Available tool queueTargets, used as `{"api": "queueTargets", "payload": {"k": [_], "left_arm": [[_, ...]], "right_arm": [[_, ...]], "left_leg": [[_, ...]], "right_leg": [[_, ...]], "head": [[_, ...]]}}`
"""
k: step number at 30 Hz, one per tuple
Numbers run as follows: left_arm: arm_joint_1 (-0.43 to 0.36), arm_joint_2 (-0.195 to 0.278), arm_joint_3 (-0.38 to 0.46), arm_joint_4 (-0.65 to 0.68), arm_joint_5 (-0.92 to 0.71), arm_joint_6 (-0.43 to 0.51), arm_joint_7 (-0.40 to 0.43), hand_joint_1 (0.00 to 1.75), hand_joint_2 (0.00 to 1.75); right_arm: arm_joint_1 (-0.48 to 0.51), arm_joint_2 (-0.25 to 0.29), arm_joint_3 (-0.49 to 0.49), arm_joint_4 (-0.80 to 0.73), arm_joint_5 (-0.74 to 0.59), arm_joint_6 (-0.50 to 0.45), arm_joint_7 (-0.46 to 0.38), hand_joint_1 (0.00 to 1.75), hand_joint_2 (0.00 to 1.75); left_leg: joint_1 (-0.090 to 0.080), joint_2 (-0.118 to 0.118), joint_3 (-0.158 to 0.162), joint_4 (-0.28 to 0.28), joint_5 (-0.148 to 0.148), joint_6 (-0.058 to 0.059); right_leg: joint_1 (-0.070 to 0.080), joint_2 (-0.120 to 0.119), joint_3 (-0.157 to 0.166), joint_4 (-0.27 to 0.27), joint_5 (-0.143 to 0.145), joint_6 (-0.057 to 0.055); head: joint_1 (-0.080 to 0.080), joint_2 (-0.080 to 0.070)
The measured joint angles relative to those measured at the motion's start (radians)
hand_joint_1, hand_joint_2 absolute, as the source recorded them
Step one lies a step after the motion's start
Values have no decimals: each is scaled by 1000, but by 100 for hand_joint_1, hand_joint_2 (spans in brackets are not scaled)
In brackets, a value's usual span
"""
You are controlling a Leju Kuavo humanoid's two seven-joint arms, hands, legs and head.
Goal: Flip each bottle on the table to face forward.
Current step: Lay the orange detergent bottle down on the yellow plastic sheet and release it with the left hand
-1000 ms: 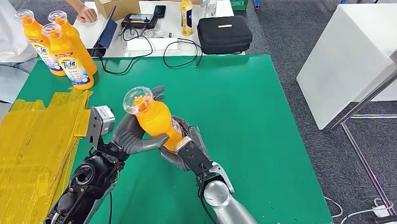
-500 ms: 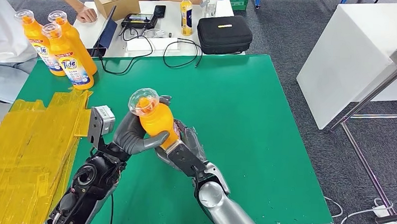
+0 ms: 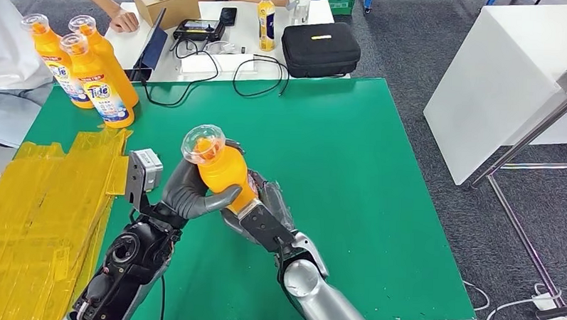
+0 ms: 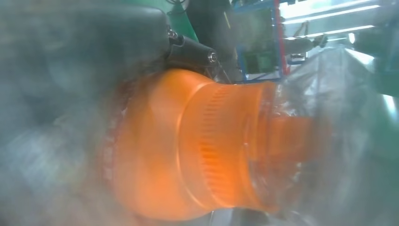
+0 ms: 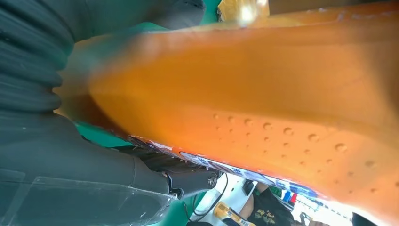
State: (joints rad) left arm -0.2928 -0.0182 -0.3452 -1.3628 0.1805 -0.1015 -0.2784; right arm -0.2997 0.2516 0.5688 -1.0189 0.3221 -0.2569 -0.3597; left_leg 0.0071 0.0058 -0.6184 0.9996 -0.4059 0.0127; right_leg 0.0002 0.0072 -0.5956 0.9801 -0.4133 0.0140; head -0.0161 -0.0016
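Nearest in, both arms rise over the near edge of the green surface [image 3: 351,191]. The left hand [image 3: 187,193] has its fingers [image 3: 215,200] clamped around the orange bottle [image 3: 222,173], thumb across the body just under the shoulder. The right hand [image 3: 259,215] cups the same bottle from the other side, low on the body, fingers closed against it. So the bottle is held up between both hands, off the surface, roughly over the middle of the near half, tilted with its clear cap [image 3: 201,143] leaning toward the far left corner.

From the left wrist, the bottle's neck and ribbed collar [image 4: 211,150] loom close and blurred, with the clear cap [image 4: 329,136] beyond. From the right wrist, the dimpled orange wall [image 5: 282,103] sits right against the hand [image 5: 56,155], a strip of label along its edge.

Along the left edge, yellow tape strips [image 3: 44,208] lie layered. Further out, at the far left corner, three more orange bottles [image 3: 98,82] stand upright, touching each other. A person's sleeve [image 3: 7,43] is beside them. Beyond the far edge, a white table [image 3: 199,61] carries a black case [image 3: 320,49], cables, a cardboard box [image 3: 164,3] and a small yellow bottle [image 3: 267,21].
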Motion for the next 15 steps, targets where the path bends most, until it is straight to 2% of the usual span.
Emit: {"api": "queueTargets", "payload": {"k": [4,12,15], "left_arm": [[-6,0,0,3,-3,13,-1,175,175],[-10,-7,-2,4,-12,33,-8,175,175],[-10,-8,-2,4,-12,33,-8,175,175]], "right_arm": [[3,-3,0,-13,-8,-6,-5,112,175],[23,-14,-2,-64,-17,-24,-9,112,175],[26,-16,-2,-71,-17,-24,-9,28,175]], "left_leg": [[0,0,0,0,0,0],[0,0,0,0,0,0],[0,0,0,0,0,0]], "right_leg": [[0,0,0,0,0,0],[0,0,0,0,0,0],[0,0,0,0,0,0]], "head": [[0,0],[0,0],[0,0]]}}
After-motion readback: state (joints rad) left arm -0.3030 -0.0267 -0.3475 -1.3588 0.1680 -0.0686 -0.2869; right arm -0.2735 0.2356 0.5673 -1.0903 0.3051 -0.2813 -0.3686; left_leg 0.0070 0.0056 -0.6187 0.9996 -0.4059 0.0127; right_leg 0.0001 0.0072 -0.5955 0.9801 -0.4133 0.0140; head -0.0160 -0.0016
